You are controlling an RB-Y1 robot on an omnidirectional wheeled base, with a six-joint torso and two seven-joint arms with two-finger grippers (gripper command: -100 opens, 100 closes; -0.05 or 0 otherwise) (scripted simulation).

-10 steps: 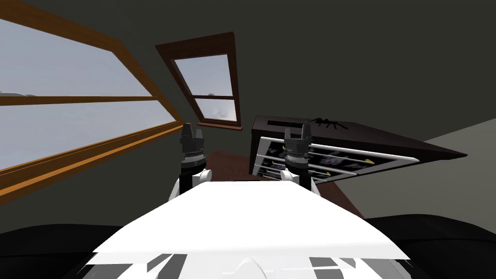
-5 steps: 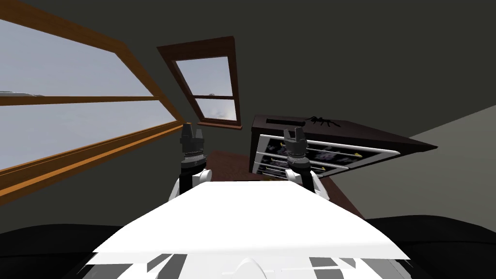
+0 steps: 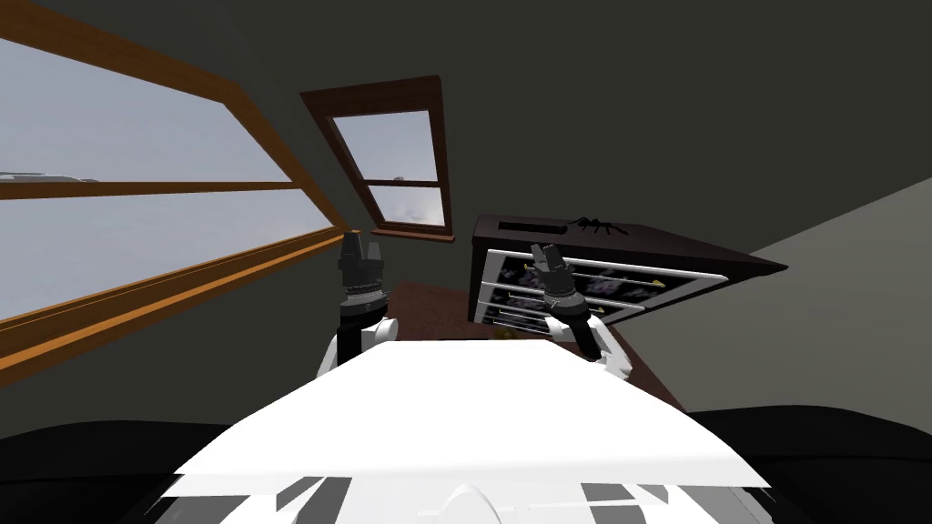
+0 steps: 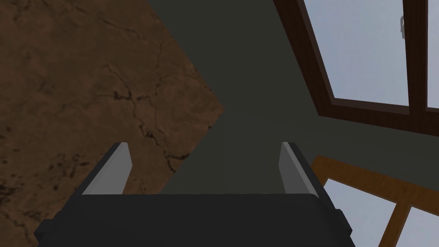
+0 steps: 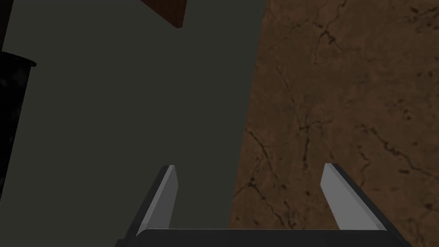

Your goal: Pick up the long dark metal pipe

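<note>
My right gripper (image 3: 544,251) stood just right of the frame's centre, leaning toward the upper left, in front of the dresser (image 3: 655,253). Its fingers (image 5: 165,197) were spread wide with nothing between them; beyond them lay grey wall (image 5: 128,107) and brown floor (image 5: 343,85). The left gripper (image 3: 361,238) stood upright left of centre, spread just as wide and empty.

The pipe (image 3: 532,226) lay flat on the dresser's dark top near its left end, above the right gripper in the frame and untouched. A black spider-like figure (image 3: 596,224) sat just to its right. The drawers (image 3: 628,287) below showed white frames and dark patterned fronts; what they held I could not tell.

A second earlier the right gripper had stood upright. The dresser's right end had also drawn in toward the frame's left, which was my own backing away.
</note>
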